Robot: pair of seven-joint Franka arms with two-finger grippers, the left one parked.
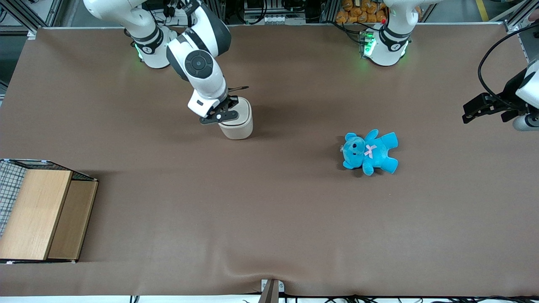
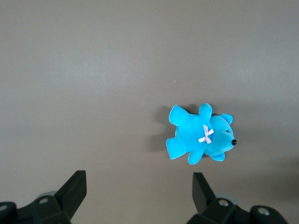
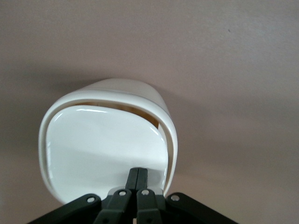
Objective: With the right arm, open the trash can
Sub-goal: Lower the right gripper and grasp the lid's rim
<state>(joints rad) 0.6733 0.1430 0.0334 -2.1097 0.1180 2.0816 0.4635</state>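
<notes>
The gripper (image 1: 222,112), fingers (image 3: 138,179) pressed together, sits on the trash can (image 1: 238,124) lid (image 3: 105,149) left of the frame's middle, and should push gently so the can stays standing.

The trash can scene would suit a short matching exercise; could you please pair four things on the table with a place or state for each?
Things:
1. trash can
2. blue teddy
3. wire box
4. right arm's hand

Places or states:
A. lying on the table toward the parked arm's end
B. fingers shut together, tips on the lid's edge
C. upright, directly under the right arm's hand
D. at the table's edge at the working arm's end, wooden-topped

Pairs: 1-C, 2-A, 3-D, 4-B
</notes>
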